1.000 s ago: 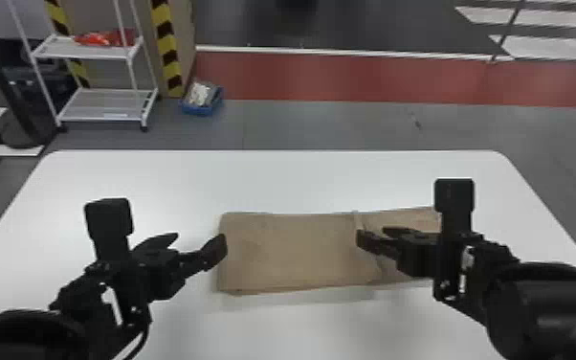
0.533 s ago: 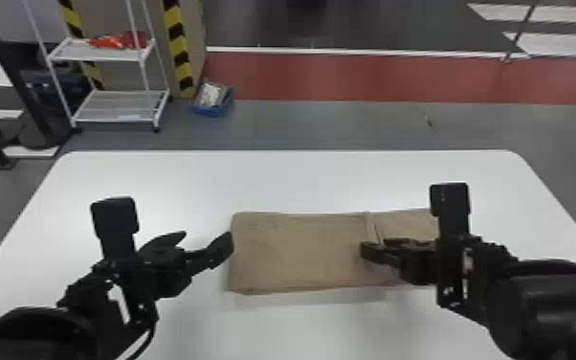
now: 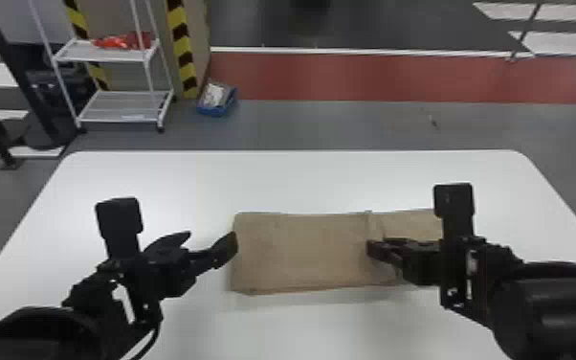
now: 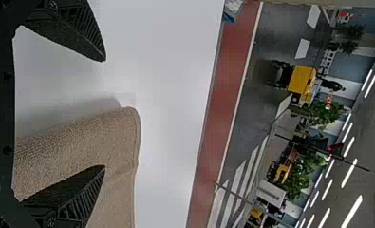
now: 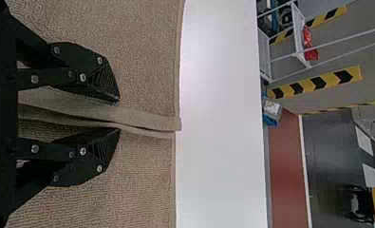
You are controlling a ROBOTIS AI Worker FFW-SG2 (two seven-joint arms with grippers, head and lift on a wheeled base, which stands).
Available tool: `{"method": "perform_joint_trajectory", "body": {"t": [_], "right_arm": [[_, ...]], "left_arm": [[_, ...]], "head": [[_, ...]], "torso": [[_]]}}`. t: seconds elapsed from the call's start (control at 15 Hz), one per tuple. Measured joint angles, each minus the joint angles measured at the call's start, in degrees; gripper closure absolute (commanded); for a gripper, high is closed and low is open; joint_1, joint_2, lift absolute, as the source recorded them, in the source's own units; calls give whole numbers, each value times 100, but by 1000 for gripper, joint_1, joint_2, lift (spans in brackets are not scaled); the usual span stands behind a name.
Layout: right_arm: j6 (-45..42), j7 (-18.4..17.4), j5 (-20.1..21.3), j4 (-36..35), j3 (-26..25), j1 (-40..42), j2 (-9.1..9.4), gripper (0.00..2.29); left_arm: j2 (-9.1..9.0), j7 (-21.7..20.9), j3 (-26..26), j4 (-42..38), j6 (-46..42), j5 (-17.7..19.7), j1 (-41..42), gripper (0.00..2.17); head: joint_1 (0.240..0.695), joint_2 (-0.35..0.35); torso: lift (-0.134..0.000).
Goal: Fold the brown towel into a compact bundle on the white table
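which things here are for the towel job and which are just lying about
For the job:
- brown towel
- white table
- left gripper
- right gripper

Just lying about:
- white wire shelf behind the table
- red item on that shelf
- blue container on the floor

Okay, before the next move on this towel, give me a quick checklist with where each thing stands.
1. Brown towel lying on white table: ok.
2. Right gripper fingers on both sides of the towel's hems: ok.
3. Right gripper closed on them: ok.
4. Left gripper open: ok.
5. Left gripper not touching the towel: cannot tell.
6. Towel compact: not ok, a long strip.
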Motion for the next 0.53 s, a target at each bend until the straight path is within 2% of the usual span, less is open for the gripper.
{"method": "perform_joint_trajectory", "body": {"t": [0.2,0.53], "right_arm": [[-77,0,-25,-51,-10,27,0,792],[-293,-9,-168,-596,-77,166,0,792]], "left_arm": [[0,0,-2,-22,1,2,7,87],[35,0,7,-61,1,55,21,87]], "head": [[695,-21],[695,-14]], "torso": [[-124],[-124]]}}
